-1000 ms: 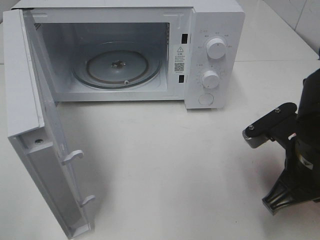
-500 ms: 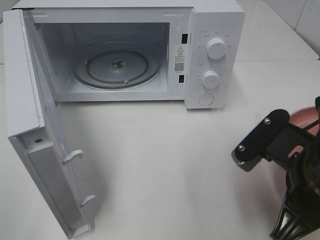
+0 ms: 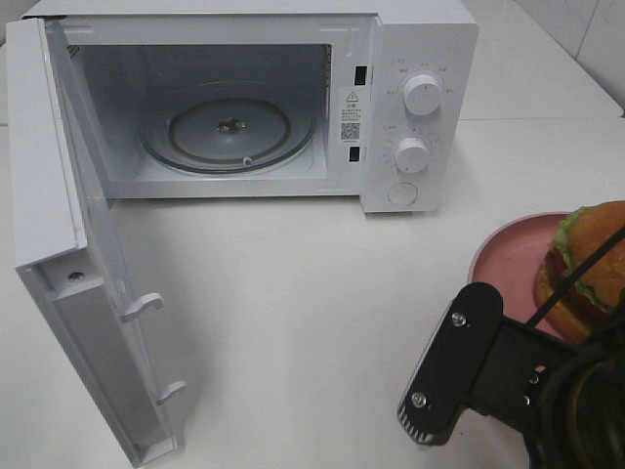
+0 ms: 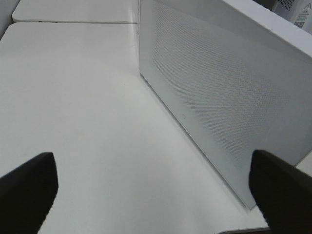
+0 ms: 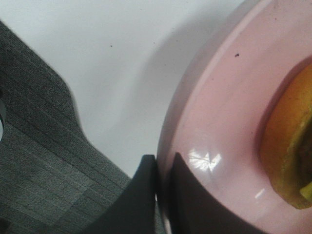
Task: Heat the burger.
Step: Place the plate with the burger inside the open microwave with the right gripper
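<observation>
Sitting on a plate (image 3: 503,256) clenched at the rim by the right claw (image 5: 163,163) at the desk's right edge, the burger (image 3: 591,264) is due to be lifted into the open microwave (image 3: 420,59).

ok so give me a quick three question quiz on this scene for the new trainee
1. True or false: the microwave door stands open.
2. Where is the burger? A. on the glass turntable. B. on the pink plate. C. straight on the table.
3. In a few words: what do the right arm's jaws pinch?

Key: 1 true; 2 B; 3 the rim of the pink plate.
</observation>
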`<state>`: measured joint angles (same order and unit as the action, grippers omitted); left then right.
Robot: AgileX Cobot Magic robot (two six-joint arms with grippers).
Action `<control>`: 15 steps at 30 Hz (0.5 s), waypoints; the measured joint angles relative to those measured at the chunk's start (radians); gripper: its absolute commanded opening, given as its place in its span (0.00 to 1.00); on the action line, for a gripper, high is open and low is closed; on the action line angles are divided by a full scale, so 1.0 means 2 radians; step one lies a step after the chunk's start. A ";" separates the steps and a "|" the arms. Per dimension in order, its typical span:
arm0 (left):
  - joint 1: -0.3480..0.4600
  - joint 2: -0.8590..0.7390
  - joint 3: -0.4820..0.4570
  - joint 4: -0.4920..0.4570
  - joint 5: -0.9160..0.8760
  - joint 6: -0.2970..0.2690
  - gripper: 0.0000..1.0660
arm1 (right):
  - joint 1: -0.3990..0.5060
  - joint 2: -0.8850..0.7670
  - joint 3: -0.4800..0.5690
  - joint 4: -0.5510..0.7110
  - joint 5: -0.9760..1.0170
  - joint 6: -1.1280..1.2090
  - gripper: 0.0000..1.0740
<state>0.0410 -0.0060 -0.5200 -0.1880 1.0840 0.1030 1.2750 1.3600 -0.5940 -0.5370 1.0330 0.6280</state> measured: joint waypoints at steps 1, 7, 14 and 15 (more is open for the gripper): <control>0.000 0.000 0.000 0.000 0.000 0.000 0.94 | 0.009 0.000 0.000 0.000 0.000 -0.001 0.00; 0.000 0.000 0.000 0.000 0.000 0.000 0.94 | 0.052 0.000 0.000 0.000 0.002 -0.026 0.00; 0.000 0.000 0.000 0.000 0.000 0.000 0.94 | 0.057 0.000 0.000 -0.004 -0.007 -0.088 0.00; 0.000 0.000 0.000 0.000 0.000 0.000 0.94 | 0.057 0.000 0.000 -0.004 -0.007 -0.088 0.00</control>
<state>0.0410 -0.0060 -0.5200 -0.1880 1.0840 0.1030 1.3880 1.3600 -0.5940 -0.5450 1.0190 0.4530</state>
